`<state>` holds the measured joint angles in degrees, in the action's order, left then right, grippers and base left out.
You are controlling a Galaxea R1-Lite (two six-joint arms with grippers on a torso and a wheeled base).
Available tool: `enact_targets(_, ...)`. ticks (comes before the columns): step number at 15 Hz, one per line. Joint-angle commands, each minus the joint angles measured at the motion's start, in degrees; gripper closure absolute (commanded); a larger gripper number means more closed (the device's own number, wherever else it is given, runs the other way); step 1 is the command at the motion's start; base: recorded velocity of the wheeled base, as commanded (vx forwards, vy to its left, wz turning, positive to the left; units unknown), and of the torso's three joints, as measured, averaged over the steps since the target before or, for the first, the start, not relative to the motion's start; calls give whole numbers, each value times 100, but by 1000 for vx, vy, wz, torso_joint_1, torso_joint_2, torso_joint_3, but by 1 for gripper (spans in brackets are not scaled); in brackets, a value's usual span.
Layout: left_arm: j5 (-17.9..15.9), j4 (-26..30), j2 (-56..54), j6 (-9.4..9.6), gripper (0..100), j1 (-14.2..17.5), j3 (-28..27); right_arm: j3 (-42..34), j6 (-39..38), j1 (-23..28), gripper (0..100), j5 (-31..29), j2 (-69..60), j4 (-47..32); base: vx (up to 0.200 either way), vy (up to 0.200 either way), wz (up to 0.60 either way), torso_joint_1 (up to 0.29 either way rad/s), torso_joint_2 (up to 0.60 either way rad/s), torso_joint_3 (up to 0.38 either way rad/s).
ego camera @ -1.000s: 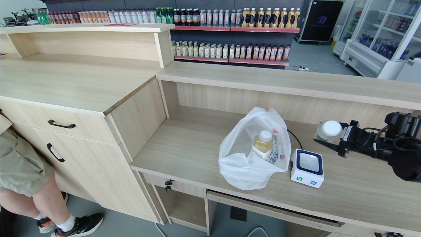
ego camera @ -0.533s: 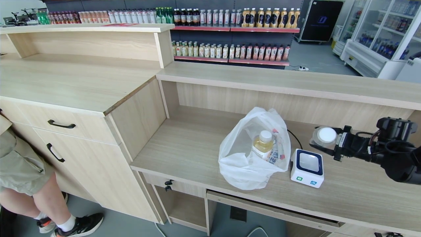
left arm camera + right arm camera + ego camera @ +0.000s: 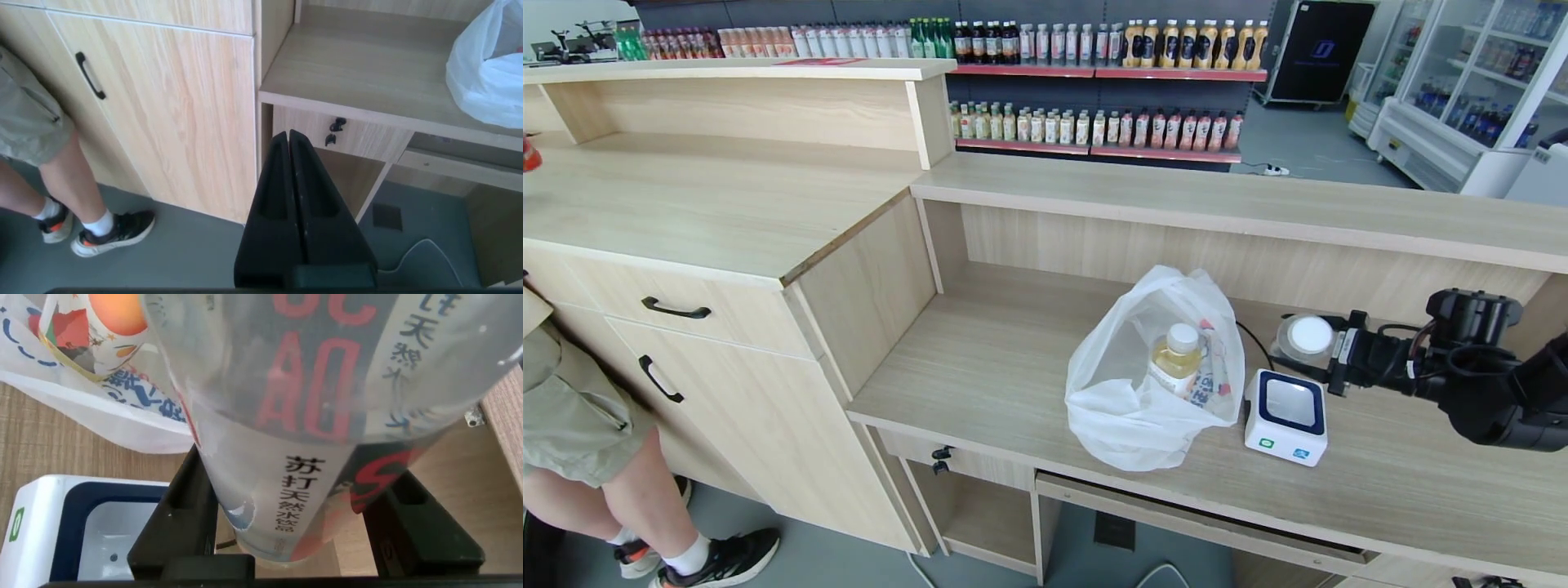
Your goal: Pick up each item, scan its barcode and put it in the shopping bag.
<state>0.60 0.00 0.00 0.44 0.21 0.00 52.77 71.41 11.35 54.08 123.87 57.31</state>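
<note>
At right-centre of frame, clamps clear bottle in right end effector; sits lower, further left than second ago, just beside scanner. Signals barcode read next, then shopping bag. Holds left end effector pressed together.

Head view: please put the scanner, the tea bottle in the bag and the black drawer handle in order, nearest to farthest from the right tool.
The right tool holds a clear bottle.
1. Scanner: close by, on the counter.
2. Tea bottle: in the shopping bag, to the robot's left of it.
3. Black drawer handle: far left, on the cabinet.
</note>
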Motion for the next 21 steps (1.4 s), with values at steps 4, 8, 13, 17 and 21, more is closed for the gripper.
enact_targets(4, 2, 0, 0, 0, 100, 6, 0, 146, 4, -186, 100, -20, 173, 17, 0, 0, 0, 0, 0, 0)
enact_targets(8, 2, 0, 0, 0, 100, 6, 0, 313, 4, -238, 100, -29, 287, 17, 0, 0, 0, 0, 0, 0)
enact_targets(13, 2, 0, 0, 0, 100, 6, 0, 348, 13, -238, 100, -46, 366, 17, 0, 0, 0, 0, 0, 0)
enact_targets(17, 2, 0, 0, 0, 100, 6, 0, 392, 13, -238, 100, -46, 401, 17, 0, 0, 0, 0, 0, 0)
enact_targets(21, 2, 0, 0, 0, 100, 6, 0, 427, 13, -238, 100, -55, 428, 17, 0, 0, 0, 0, 0, 0)
